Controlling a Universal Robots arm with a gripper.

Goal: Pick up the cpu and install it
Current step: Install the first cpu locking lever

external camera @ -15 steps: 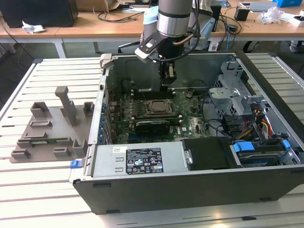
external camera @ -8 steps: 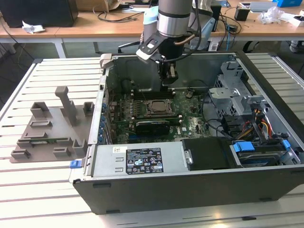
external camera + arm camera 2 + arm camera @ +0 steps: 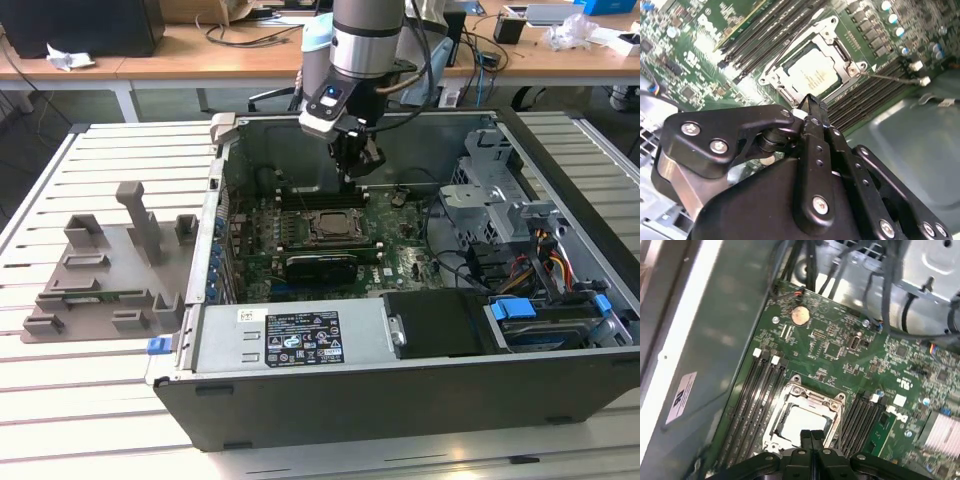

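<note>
The cpu (image 3: pixel 812 74) (image 3: pixel 799 421) (image 3: pixel 331 224), silver-topped, lies flat inside the metal socket frame (image 3: pixel 840 47) on the green motherboard (image 3: pixel 840 347) of an open computer case (image 3: pixel 400 390). Above it hangs the black gripper (image 3: pixel 356 165) (image 3: pixel 811 104) (image 3: pixel 811 434), its fingertips pressed together with nothing between them, clear of the chip. Outside the case, toward the exterior view's left, a grey fixture tray (image 3: pixel 100 275) sits on the slatted table (image 3: pixel 60 400).
</note>
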